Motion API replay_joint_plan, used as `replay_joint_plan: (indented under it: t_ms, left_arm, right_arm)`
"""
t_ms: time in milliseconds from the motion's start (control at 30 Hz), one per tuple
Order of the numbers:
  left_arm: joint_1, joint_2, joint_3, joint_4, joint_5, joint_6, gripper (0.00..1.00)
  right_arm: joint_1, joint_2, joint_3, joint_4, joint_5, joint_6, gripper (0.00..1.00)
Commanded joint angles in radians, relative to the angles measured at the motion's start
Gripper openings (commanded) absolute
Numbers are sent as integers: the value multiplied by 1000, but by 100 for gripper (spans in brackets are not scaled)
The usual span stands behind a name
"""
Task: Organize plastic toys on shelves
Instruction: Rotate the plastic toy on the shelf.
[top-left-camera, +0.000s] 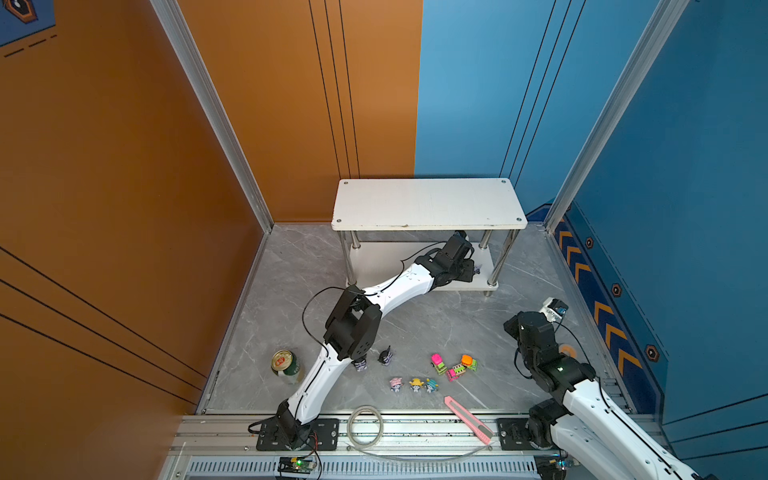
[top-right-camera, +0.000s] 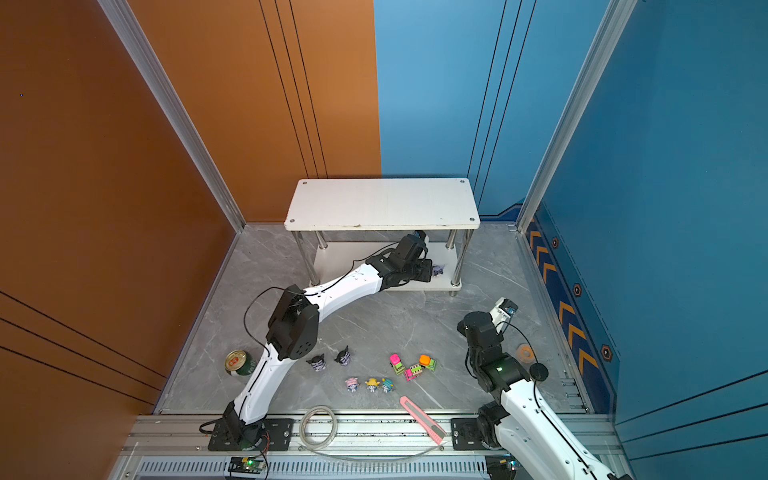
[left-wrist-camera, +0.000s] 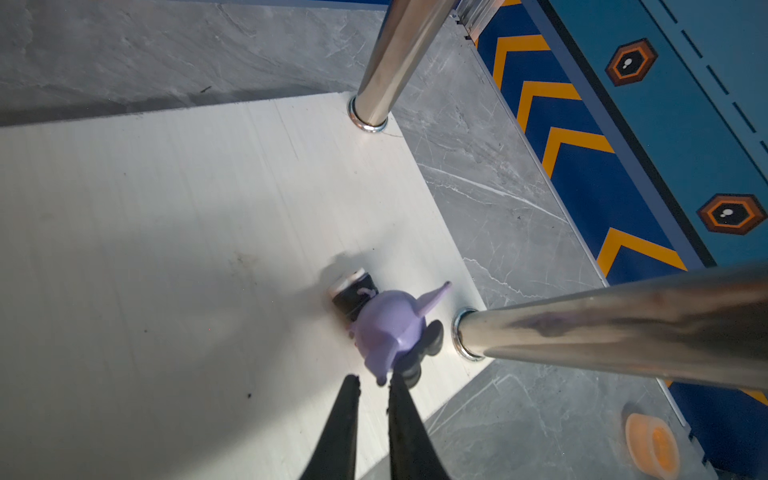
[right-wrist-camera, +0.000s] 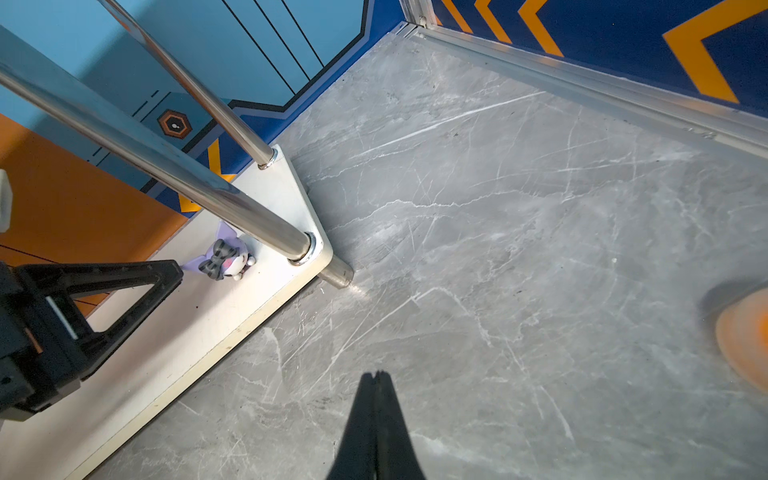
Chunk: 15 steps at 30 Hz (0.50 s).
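Note:
The shelves (top-left-camera: 428, 203) stand at the back of the floor in both top views. One black-purple figurine (left-wrist-camera: 388, 328) lies on the lower board (left-wrist-camera: 166, 208), close to the front right chrome leg (left-wrist-camera: 623, 324). My left gripper (left-wrist-camera: 374, 380) reaches under the top board, narrowly open, with the figurine's purple ear tip at the mouth of the gap. Two more black-purple figurines (top-right-camera: 318, 363) (top-right-camera: 343, 356), three neon trucks (top-left-camera: 456, 371) and three pastel figurines (top-left-camera: 416, 384) sit on the floor in front. My right gripper (right-wrist-camera: 377, 376) is shut and empty over bare floor to the right of the shelves.
A green can (top-left-camera: 286, 365) stands beside the left arm's base link. A pink utility knife (top-left-camera: 467, 419) and a coil of clear tubing (top-left-camera: 365, 426) lie at the front rail. An orange tape roll (top-left-camera: 567, 351) lies near the right wall.

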Motion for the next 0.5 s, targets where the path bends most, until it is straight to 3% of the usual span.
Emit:
replay_joint_plan:
  t_ms: [0, 467]
  left_arm:
    - [6, 6, -4, -16, -25, 9, 19]
    - [12, 43, 39, -17, -29, 9, 20]
  right_arm:
    - [8, 6, 14, 13, 0, -1, 0]
    - [4, -1, 14, 2, 8, -2, 0]
